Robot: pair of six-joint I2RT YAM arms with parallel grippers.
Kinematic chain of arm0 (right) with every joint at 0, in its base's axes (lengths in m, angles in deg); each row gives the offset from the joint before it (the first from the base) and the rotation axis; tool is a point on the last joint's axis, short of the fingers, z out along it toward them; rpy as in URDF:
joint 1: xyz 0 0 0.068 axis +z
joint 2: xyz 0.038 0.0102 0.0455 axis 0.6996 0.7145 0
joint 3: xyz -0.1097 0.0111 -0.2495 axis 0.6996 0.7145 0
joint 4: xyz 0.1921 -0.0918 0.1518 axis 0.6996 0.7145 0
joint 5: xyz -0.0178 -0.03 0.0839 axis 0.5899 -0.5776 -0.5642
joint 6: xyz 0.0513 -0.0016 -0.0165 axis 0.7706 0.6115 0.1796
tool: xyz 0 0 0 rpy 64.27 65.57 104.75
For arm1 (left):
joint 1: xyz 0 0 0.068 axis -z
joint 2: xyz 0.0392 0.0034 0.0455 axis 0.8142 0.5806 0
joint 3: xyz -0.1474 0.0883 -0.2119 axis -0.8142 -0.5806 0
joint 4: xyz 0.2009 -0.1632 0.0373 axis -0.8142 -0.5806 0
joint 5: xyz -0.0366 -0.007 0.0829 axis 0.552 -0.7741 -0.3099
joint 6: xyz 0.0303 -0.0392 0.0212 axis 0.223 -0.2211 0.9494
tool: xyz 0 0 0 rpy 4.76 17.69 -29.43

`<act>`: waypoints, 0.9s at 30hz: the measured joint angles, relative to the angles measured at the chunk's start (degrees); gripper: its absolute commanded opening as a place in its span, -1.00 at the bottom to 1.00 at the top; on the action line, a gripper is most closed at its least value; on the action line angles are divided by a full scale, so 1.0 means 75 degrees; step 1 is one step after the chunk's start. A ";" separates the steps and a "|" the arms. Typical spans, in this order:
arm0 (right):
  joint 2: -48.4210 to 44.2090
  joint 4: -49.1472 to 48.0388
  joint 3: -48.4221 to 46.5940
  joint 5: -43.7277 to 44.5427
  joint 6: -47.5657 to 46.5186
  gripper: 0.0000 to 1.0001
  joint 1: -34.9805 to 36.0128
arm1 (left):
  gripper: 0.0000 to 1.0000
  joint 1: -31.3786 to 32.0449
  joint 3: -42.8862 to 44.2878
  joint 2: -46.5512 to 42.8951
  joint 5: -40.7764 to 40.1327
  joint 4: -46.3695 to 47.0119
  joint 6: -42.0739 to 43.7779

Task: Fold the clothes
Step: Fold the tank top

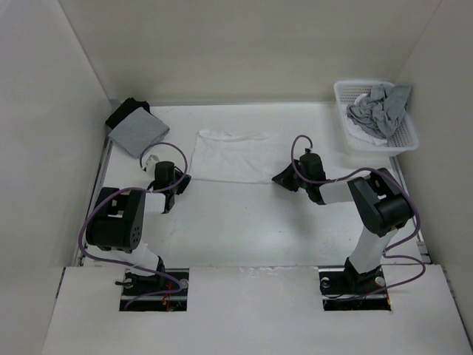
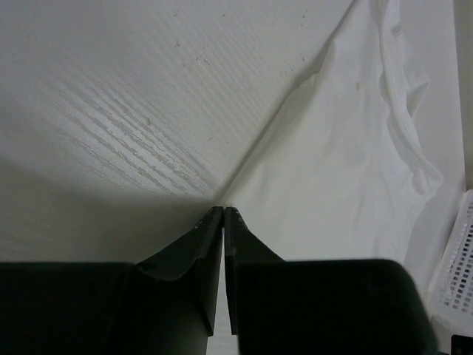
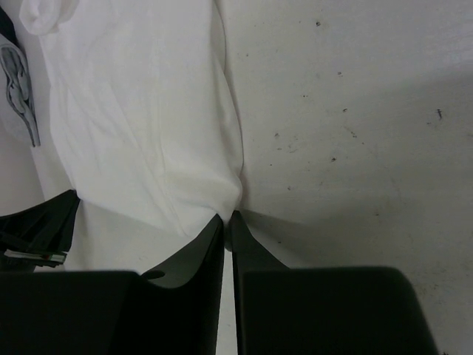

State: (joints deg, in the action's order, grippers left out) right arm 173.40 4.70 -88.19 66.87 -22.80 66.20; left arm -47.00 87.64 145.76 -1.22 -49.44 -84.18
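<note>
The clothes, one thin white shirt (image 1: 233, 155), lie spread flat on the tabletop at the middle back, straps toward the far wall. My left gripper (image 1: 185, 181) sits low at the shirt's near left corner. In the left wrist view its jaws (image 2: 223, 210) are pressed together with the corner of the shirt (image 2: 340, 163) running into the tips. My right gripper (image 1: 279, 179) is at the near right corner. In the right wrist view its jaws (image 3: 228, 216) are shut on the shirt (image 3: 140, 126), and the fabric puckers at the tips.
A white plastic basket (image 1: 384, 146) holding crumpled grey garments (image 1: 380, 107) stands at the back right. A folded grey cloth (image 1: 137, 132) lies on a black cloth (image 1: 127, 109) at the back left. White walls enclose the table on three sides.
</note>
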 measured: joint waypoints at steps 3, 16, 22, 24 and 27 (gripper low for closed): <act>0.0000 0.0000 0.0000 0.0047 0.0003 -0.85 0.0003 | -0.97 -0.0015 0.0003 0.0020 0.0003 0.0044 0.0000; -0.2095 0.0428 0.0991 0.0268 -0.0192 -0.94 0.0280 | -1.00 0.0012 -0.0766 -0.2084 0.0210 -0.0749 0.0029; -0.5872 0.2468 0.1614 0.1029 -0.0679 -0.93 0.1676 | -1.00 0.0096 -0.0787 -0.7615 0.0329 -0.3048 0.0321; -0.7195 0.3314 0.1577 0.1428 -0.0755 -0.93 0.2334 | -1.00 0.0117 -0.0417 -0.8961 0.0332 -0.4054 0.0458; -0.8763 0.4756 0.1230 0.2130 -0.0737 -0.92 0.3442 | -1.00 0.0169 0.0376 -0.9973 0.0335 -0.5397 0.0632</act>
State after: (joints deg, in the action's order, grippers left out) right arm 107.68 40.37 -78.96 82.85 -28.33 92.01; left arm -45.73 90.46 70.97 1.29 -89.92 -79.44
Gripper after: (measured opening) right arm 0.036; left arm 0.007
